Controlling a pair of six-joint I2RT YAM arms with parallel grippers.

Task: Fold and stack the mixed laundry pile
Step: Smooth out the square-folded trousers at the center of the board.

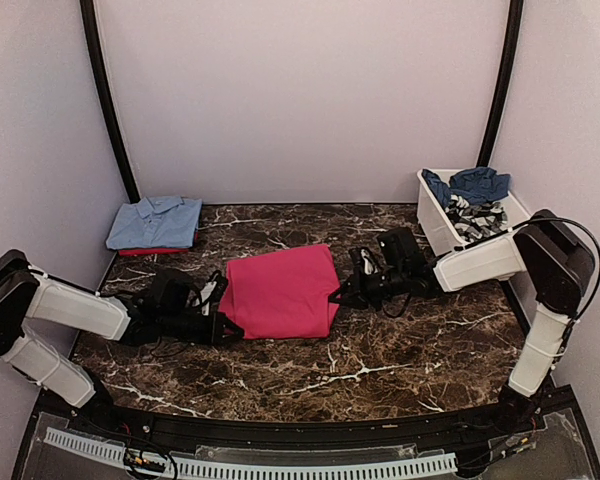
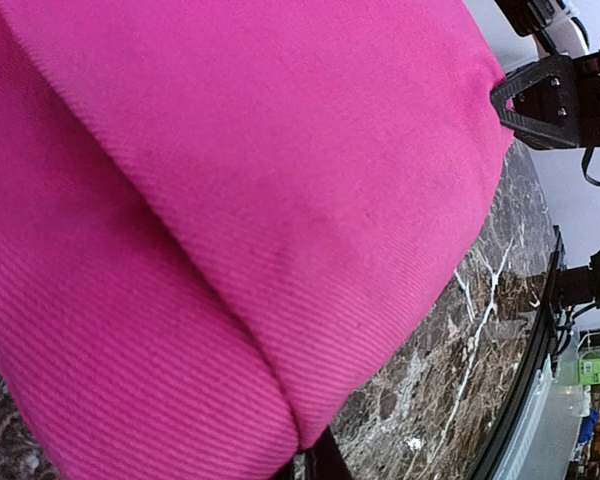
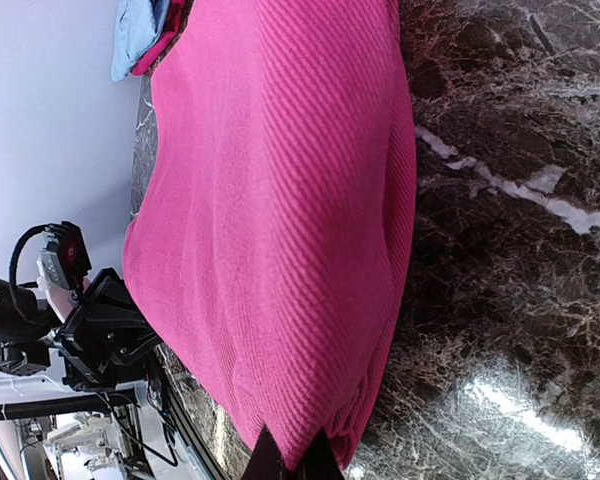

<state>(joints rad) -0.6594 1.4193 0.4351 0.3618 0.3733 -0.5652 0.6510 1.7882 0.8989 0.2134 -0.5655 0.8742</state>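
Midway across the tabletop (image 1: pixel 410 350), left fingers (image 2: pixel 325 462) and right fingers (image 3: pixel 268 462) pinch opposite edges of the folded pink garment (image 1: pixel 280 290), probably to straighten it on the table.

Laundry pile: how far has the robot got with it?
Done: a blue shirt lies folded at the far left. In hand: the left gripper and right gripper pinch opposite edges of the folded pink garment. Left: a navy garment and a patterned garment wait in the tub.

Magenta-pink garment (image 1: pixel 282 290), light blue shirt (image 1: pixel 156 221), brown white-veined marble table (image 1: pixel 410 350), perhaps striped grey-white cloth (image 1: pixel 477 215)
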